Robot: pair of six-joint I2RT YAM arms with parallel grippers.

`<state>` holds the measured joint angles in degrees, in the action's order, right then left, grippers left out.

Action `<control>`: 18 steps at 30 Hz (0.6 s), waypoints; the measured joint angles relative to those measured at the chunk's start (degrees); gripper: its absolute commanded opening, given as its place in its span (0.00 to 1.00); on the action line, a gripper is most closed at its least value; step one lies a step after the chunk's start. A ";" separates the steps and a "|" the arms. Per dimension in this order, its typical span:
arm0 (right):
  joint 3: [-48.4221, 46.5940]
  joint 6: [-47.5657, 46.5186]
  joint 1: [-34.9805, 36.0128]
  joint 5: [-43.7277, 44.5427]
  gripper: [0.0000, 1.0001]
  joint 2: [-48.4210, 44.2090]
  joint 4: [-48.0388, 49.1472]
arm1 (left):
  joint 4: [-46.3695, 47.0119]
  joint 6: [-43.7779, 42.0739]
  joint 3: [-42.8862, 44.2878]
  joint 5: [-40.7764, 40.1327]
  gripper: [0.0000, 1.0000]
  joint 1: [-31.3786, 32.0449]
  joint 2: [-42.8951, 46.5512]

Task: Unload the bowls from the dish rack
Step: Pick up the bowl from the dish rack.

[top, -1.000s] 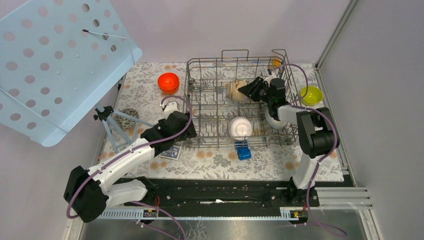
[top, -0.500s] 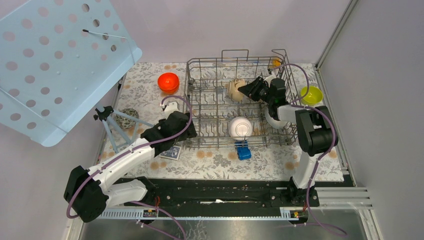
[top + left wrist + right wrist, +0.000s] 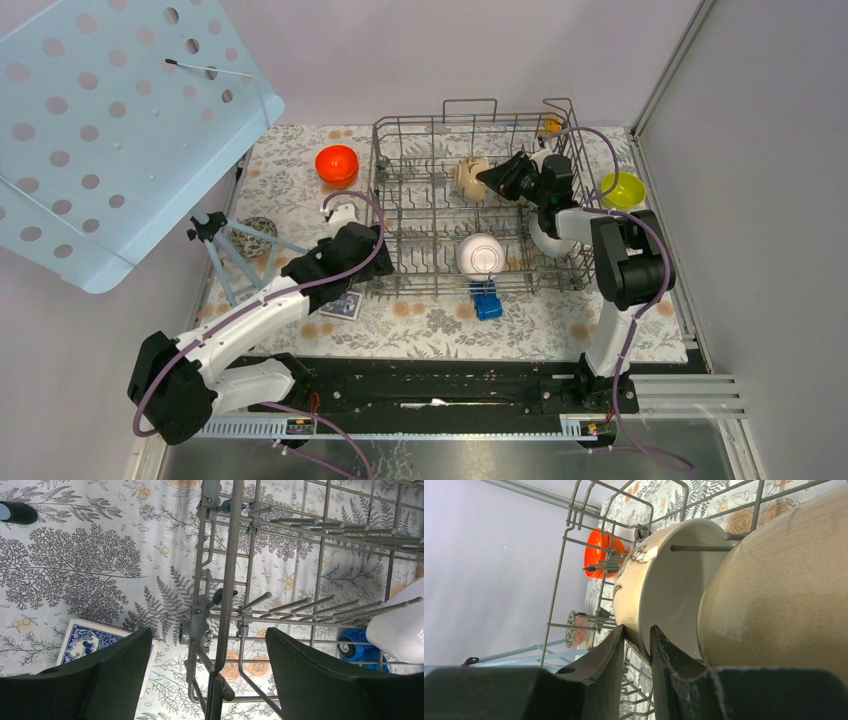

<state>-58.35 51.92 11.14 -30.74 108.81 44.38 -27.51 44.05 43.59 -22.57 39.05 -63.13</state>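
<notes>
2 beige bowls (image 3: 470, 180) in dish rack (image 3: 437, 122)

Presents a table (image 3: 430, 320) printed with ferns and flowers. Carries the dish rack (image 3: 420, 240) beneath the right gripper (image 3: 497, 178), its left rail running under the left gripper (image 3: 209, 636). Holds a blue card box (image 3: 85, 642) just beside one finger of the left gripper, an orange bowl (image 3: 337, 163) beyond that gripper, a patterned bowl (image 3: 258, 236) and a tripod (image 3: 215, 245) off to its left. Seats a blue toy car (image 3: 486, 303) at the rack's near side, base-ward of the right gripper, and a yellow-green bowl (image 3: 623, 189) to that gripper's right.
</notes>
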 measured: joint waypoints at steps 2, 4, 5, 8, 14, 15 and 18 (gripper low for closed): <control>-0.13 0.50 -0.02 0.00 0.00 0.00 0.00 | 0.00 0.00 0.00 0.00 0.87 0.00 0.00; -0.42 1.18 -0.07 0.02 0.00 0.00 0.04 | 0.00 0.00 0.00 0.00 0.87 0.00 0.00; -0.57 1.55 -0.09 -0.04 0.00 0.00 0.09 | 0.00 0.02 0.00 0.00 0.87 0.00 0.00; -1.46 3.10 0.26 -1.77 0.00 0.00 0.83 | 0.02 0.15 0.00 -0.02 0.87 0.00 0.00; -3.43 4.74 0.59 -3.78 0.00 -0.02 1.86 | 0.04 0.48 0.00 -0.02 0.87 0.00 0.00; -3.67 4.87 0.66 -4.20 0.00 -0.02 1.90 | 0.04 0.50 0.00 -0.02 0.87 0.00 0.00; -3.76 5.18 0.85 -4.98 0.00 -0.11 2.54 | 0.04 0.57 0.00 -0.02 0.87 0.00 0.00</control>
<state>-62.11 57.10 11.99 -35.73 108.71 46.92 -27.46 44.62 43.59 -22.59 39.05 -63.13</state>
